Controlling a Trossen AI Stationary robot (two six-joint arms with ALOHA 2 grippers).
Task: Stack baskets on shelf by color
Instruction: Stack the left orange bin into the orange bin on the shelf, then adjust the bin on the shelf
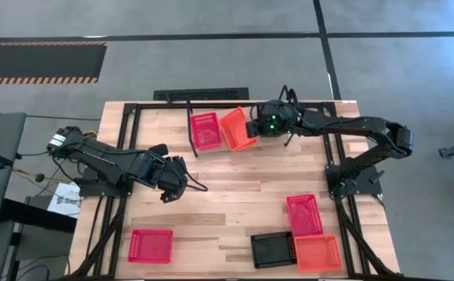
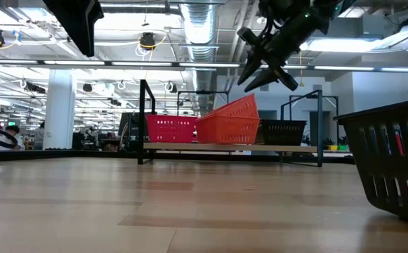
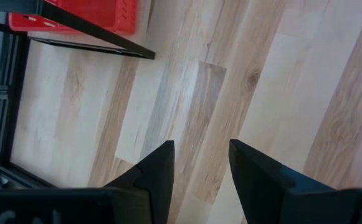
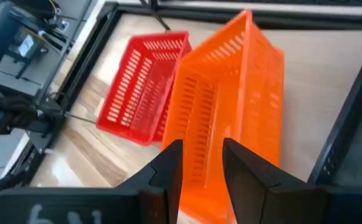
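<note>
The shelf (image 2: 189,147) stands at the table's far edge. On it sit a pinkish-red basket (image 1: 205,130) at the left, an orange basket (image 1: 237,129) in the middle and a black basket (image 2: 282,131) at the right. The orange basket (image 2: 228,121) lies tilted, its right side raised, and it overlaps the red basket's edge (image 4: 168,106). My right gripper (image 2: 263,74) hangs open just above the orange basket's raised side (image 4: 249,37), apart from it in the low view. My left gripper (image 1: 176,178) is open over bare table at the left, holding nothing (image 3: 200,155).
Several baskets lie on the near half of the table: a pinkish-red one (image 1: 150,244) near left, another pinkish-red one (image 1: 305,214), a black one (image 1: 272,250) and an orange one (image 1: 318,253) near right. Bare wood spans the table's middle. The shelf's upright wire loops (image 2: 145,119) flank the shelved baskets.
</note>
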